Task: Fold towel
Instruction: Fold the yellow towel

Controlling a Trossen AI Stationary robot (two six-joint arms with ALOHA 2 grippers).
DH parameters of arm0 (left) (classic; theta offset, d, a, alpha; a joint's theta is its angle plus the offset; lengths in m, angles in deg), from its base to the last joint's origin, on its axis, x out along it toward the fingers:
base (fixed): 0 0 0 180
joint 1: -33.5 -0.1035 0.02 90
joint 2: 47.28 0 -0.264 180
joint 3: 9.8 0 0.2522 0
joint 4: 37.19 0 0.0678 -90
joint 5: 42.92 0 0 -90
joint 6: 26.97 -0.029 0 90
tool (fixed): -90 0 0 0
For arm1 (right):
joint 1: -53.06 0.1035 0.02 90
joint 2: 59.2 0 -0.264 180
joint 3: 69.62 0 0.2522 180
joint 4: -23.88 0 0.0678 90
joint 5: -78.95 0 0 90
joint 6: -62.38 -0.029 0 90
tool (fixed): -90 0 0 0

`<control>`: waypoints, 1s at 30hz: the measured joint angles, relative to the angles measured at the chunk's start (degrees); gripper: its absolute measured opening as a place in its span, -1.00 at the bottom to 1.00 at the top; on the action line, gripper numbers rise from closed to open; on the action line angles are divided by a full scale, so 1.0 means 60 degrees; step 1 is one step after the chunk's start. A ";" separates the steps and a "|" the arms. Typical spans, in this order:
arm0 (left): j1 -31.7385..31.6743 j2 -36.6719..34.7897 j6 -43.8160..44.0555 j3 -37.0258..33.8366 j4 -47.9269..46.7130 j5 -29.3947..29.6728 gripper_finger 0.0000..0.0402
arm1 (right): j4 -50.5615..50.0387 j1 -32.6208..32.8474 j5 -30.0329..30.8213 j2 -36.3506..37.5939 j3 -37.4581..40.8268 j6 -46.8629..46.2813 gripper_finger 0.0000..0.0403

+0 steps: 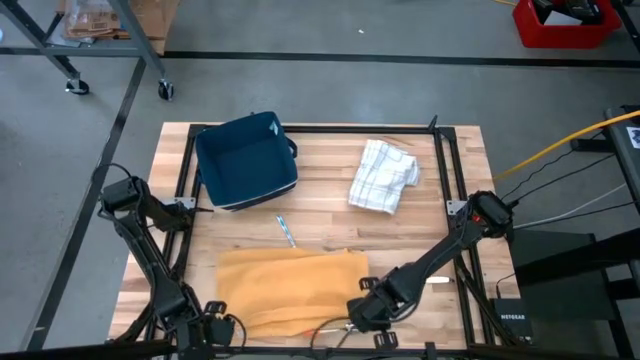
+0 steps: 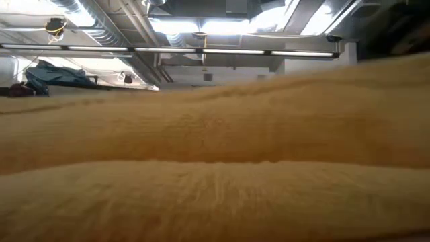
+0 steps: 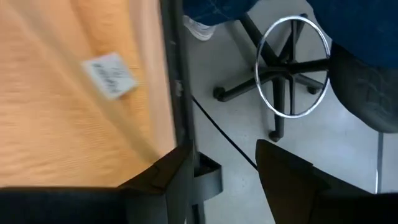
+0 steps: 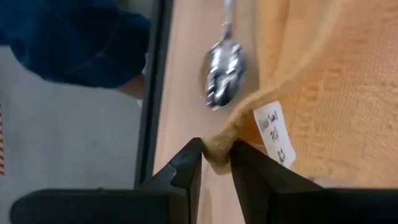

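Observation:
An orange towel (image 1: 290, 290) lies spread on the wooden table near its front edge and fills the lower part of the low view (image 2: 215, 134). My right gripper (image 4: 216, 163) is shut on the towel's near right corner, beside a white label (image 4: 275, 140). My left gripper (image 3: 224, 177) stands open at the table's near edge by the towel's near left corner (image 1: 226, 318). Nothing is between its fingers, and the floor shows through the gap. The towel (image 3: 68, 112) with a second label lies beside its left finger. My right gripper pinches a small bunched fold at the towel's corner (image 4: 217, 149) between its two fingers. The fingers slant down from the table's right side toward the near edge. The rest of the towel lies slack on the table.
A spoon (image 4: 224, 68) lies on the wood close to the held corner. A dark blue bin (image 1: 246, 160) and a white checked cloth (image 1: 383, 176) sit at the far side, with a small pale blue stick (image 1: 287, 230) between. A black frame rail (image 3: 177, 93) edges the table.

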 joint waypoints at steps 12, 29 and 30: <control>-0.0815 -0.0080 -0.1064 0.0015 0.0265 0.2067 -0.18 | 0.0018 0.0530 0.0943 -0.0004 0.0000 -0.0222 -0.58; -0.2837 0.1074 -0.2393 0.0000 -0.0823 0.2881 -0.18 | 0.0091 0.0534 0.1115 -0.0004 0.0000 -0.0433 -0.58; -0.2844 0.1074 -0.2578 0.0001 -0.0605 0.2663 -0.18 | 0.0091 0.0534 0.1116 -0.0004 0.0000 -0.0430 -0.58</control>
